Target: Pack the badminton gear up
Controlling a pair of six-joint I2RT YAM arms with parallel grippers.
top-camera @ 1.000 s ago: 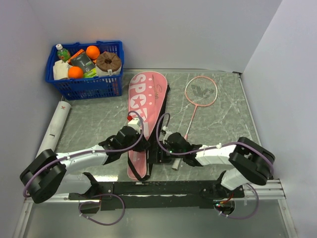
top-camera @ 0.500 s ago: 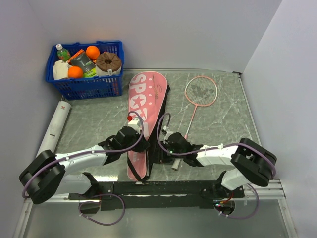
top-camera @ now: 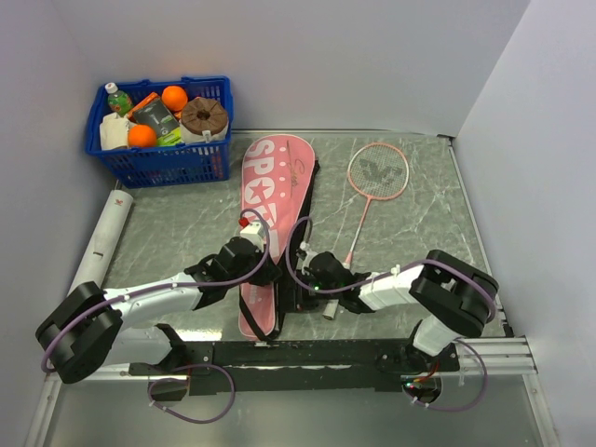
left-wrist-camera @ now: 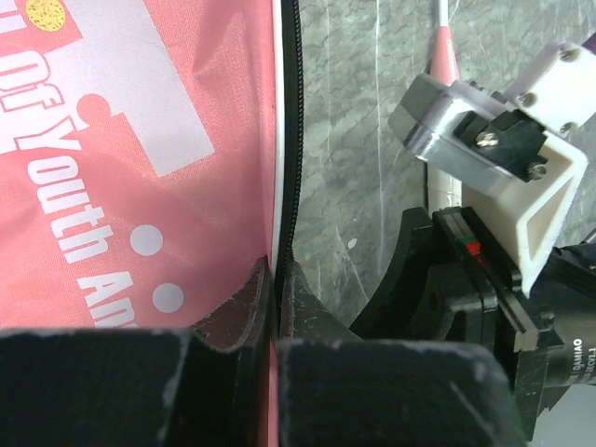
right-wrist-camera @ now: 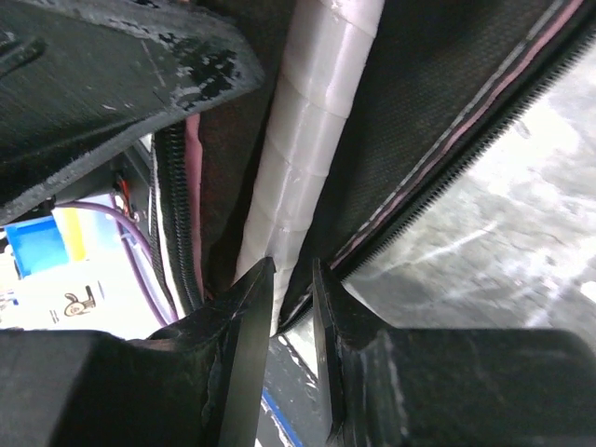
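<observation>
The pink case point(top-camera: 272, 186) is lying lengthwise down the middle of the desk point(top-camera: 186, 223), its narrow end toward me and its side seam gaping. Inside that gap a white wrapped handle point(right-wrist-camera: 317, 140) is showing against the black lining, so I judge one racket is partly bagged and I am busy seating it.

My right tool point(right-wrist-camera: 291, 279) is working at the case's right edge. Its jaws are drawn in to a narrow gap short of the lower end of that handle, with the black flap's toothed edge running into the same gap. By the look of it the jaws are opening, with the handle beyond their tips, not pinched.

My left tool point(left-wrist-camera: 277, 279) is pressing together on the zip edge point(left-wrist-camera: 289, 140) of the pink upper flap and holding it.

The next move, as I read it, is calling for the handle to slide deeper, clear of the zip teeth, without dragging the lower flap along. After that the right tool would need to let go.

The second racket point(top-camera: 377, 172) is lying just right of the case, its pink-rimmed head far from me. The long tube point(top-camera: 105, 233) is resting well apart at the left wall, near the blue basket point(top-camera: 158, 163).
</observation>
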